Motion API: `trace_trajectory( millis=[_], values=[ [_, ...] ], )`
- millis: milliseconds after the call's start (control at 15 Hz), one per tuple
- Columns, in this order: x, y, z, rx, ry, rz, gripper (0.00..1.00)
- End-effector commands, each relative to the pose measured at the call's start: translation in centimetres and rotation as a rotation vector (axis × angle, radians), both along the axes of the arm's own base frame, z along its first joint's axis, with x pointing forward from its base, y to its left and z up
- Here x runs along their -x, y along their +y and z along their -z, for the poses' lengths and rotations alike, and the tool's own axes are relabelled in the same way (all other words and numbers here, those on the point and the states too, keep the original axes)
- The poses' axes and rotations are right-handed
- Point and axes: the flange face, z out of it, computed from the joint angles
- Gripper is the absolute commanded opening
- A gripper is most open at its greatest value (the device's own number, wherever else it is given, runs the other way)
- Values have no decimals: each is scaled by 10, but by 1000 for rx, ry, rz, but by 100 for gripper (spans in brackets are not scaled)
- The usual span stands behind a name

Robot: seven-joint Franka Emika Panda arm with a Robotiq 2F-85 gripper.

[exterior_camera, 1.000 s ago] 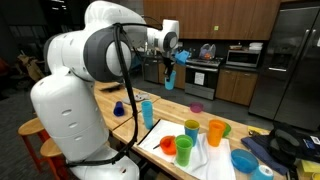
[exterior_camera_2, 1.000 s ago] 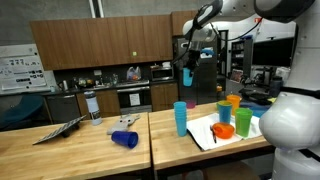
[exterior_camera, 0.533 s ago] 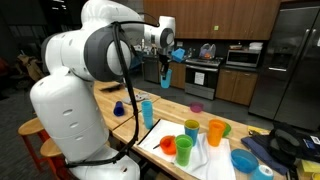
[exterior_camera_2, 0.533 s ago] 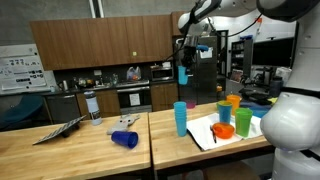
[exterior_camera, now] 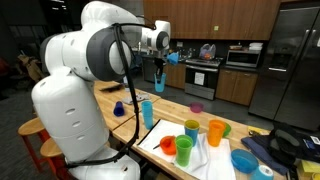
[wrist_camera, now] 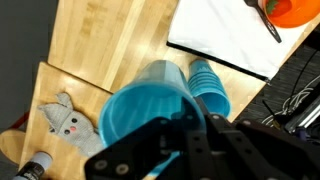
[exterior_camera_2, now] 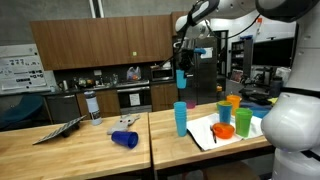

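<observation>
The claw (exterior_camera_2: 181,66) is clamped on the rim of the held cup (exterior_camera_2: 181,80), high above the surface (exterior_camera_2: 100,155), roughly over the standing cup (exterior_camera_2: 180,118). The pinch seems thin, though the wrist view blurs it. If it slips, the falling cup could topple the standing one.

Object: light-blue plastic cup (exterior_camera_2: 181,78), tapered, smooth-walled.
Pose: upright, open mouth up.
Place: lifted in the air, well above the wooden table (exterior_camera_2: 60,150).

The light-blue cup (wrist_camera: 150,105) is showing smooth plastic with a soft sheen. The table (wrist_camera: 100,40) is displaying pale, satin-finished wood grain. The grey toy (wrist_camera: 62,122) is appearing matt, fuzzy plush. The arm casing (exterior_camera: 70,55) is gleaming glossy white.
</observation>
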Motion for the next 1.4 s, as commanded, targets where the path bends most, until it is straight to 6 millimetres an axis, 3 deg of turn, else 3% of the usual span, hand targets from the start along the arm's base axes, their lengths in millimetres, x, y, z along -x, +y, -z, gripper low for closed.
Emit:
trace_trajectory(
  millis=[0, 867, 1333],
  values=[
    [7, 19, 6, 10, 45, -102, 1],
    [15, 59, 41, 75, 206, -331, 1],
    [30, 73, 44, 139, 222, -396, 1]
  ],
)
